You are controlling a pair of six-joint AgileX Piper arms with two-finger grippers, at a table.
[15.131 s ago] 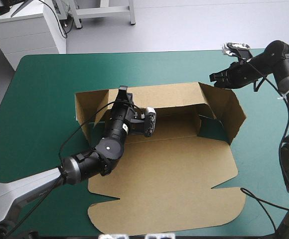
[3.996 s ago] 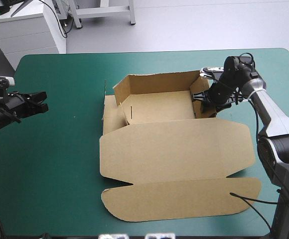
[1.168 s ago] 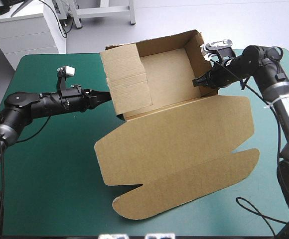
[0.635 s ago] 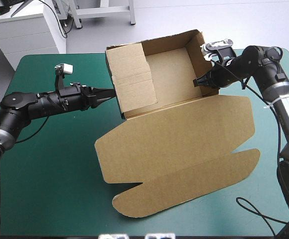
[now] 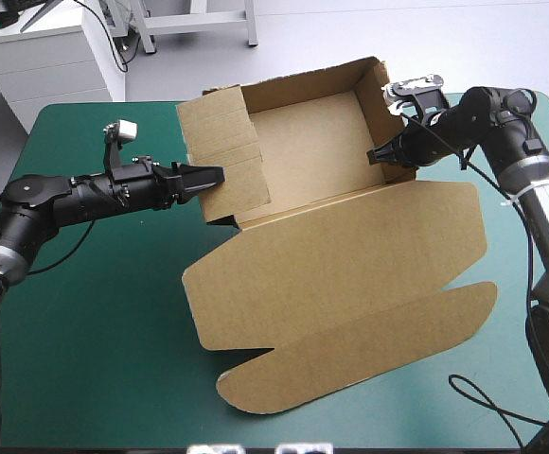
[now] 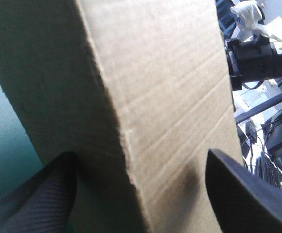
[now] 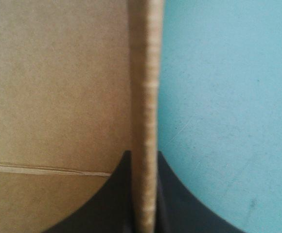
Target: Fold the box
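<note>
The brown box (image 5: 308, 151) stands tipped up on the teal-green cover, its tray walls raised and the open side facing up and toward me. Its lid (image 5: 350, 270) and front flap lie flat toward the near edge. My left gripper (image 5: 208, 178) is open at the tray's left wall (image 5: 222, 165). In the left wrist view that wall's corner (image 6: 146, 107) fills the space between the spread fingers (image 6: 248, 194) of the gripper (image 6: 141, 194). My right gripper (image 5: 377, 156) is shut on the tray's right wall, whose board edge (image 7: 145, 97) is pinched between its fingers (image 7: 145, 194).
The lid's front flap (image 5: 369, 350) reaches close to the table's near edge. Teal-green cover (image 5: 85, 312) lies left of the lid, under my left arm. The table's far edge runs just behind the raised tray.
My left gripper has opened and pushed forward to straddle the left wall. That wall has swung outward to the left. The right gripper keeps its hold in the same place.
</note>
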